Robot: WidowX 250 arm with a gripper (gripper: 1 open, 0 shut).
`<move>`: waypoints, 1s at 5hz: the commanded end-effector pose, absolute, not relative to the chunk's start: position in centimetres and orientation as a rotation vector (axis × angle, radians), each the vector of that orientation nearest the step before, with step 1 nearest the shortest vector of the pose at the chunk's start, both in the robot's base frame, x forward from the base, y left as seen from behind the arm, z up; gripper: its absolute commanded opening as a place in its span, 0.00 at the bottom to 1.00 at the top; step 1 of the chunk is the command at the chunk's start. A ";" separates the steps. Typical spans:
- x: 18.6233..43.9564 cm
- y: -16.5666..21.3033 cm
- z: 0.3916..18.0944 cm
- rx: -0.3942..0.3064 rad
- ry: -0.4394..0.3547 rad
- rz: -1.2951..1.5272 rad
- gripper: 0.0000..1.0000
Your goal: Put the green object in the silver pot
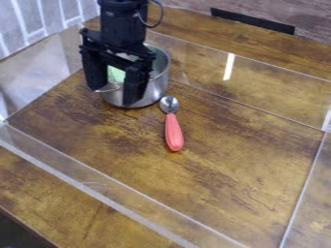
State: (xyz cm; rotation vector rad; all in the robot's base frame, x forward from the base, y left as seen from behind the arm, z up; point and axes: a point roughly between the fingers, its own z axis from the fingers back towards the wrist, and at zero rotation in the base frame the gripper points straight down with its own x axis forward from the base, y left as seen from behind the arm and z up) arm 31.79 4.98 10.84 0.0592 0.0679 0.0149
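The green object (118,74) sits inside the silver pot, behind the open jaws of the gripper (119,79). Pot interior mostly hidden. A red-handled spoon (171,125) lies just right of the pot on the wooden desk (195,194).

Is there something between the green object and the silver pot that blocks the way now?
Nothing visible does. The green object is already in the silver pot, whose mouth shows nothing covering it. The red-handled spoon lies on the table beside the pot, outside the path.
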 end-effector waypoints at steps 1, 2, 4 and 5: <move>32.9 7.2 12.7 0.074 -0.010 0.044 1.00; 33.7 8.4 13.0 0.080 -0.032 0.063 1.00; 36.8 7.6 15.4 0.075 -0.057 0.016 1.00; 37.3 7.1 15.0 0.070 -0.057 0.020 1.00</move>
